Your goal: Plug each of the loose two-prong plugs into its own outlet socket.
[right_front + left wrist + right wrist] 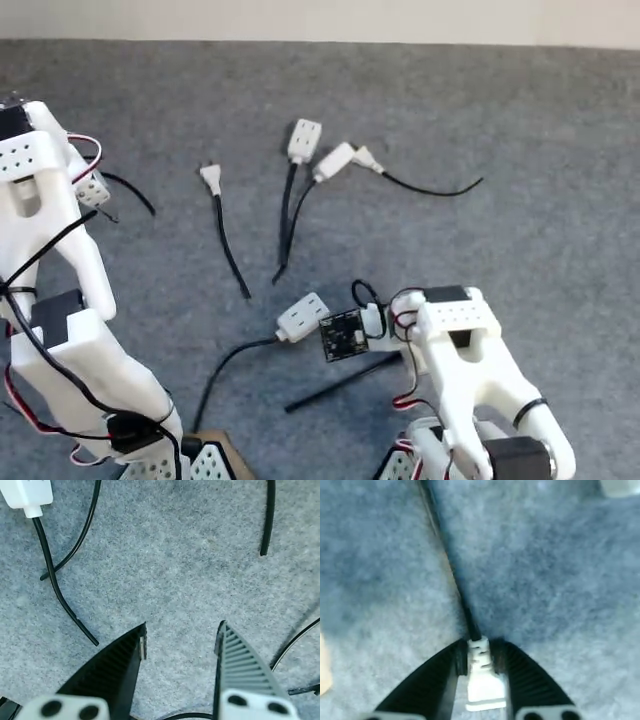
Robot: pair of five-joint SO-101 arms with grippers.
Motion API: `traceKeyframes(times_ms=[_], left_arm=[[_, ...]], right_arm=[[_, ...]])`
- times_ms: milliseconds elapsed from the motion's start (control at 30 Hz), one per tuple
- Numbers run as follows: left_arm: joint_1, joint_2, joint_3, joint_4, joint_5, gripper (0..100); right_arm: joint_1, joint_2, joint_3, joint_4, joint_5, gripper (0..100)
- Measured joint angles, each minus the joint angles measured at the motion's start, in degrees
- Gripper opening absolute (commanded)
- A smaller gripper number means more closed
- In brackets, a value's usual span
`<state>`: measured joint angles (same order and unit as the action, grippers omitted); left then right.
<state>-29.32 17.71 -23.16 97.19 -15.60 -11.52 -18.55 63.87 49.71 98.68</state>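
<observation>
Closest to me, by the desk's near edge, my right claw [480, 652] is clamped on the flat sides of a white two-prong plug [302, 318]. Its black cord [240, 347] trails off toward the near-left corner. I judge the body light, hard and rather slick, so the hold belongs on its broad flanks. It should never be on the limp cord, which would likely drag and twist whatever it is joined to. My left claw [182, 640] hangs half open over bare grey desk [190, 570], gripping nothing.

Toward the middle lies another loose plug [212, 178], its cord running back toward the near edge. I would take it across the moulded body behind the prongs, since those are probably thin enough to bend if pinched.

Farther out sits a socket [304, 140]. Just beside it is another socket [335, 160] with a plug [366, 157] at its mouth. That one looks seated, though I cannot tell for sure.
</observation>
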Motion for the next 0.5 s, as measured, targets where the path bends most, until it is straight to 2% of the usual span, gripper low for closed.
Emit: traceKeyframes(times_ms=[233,433,500], left_arm=[[0.0,0.0,0.0,0.0,0.0,22],[0.0,0.0,0.0,0.0,0.0,22],[0.0,0.0,0.0,0.0,0.0,22]], right_arm=[[0.1,-0.1,-0.4,0.1,-0.9,0.4],[0.3,-1.1,-7.6,7.0,-11.5,0.4],[0.6,-3.3,-11.3,12.1,-12.5,0.4]])
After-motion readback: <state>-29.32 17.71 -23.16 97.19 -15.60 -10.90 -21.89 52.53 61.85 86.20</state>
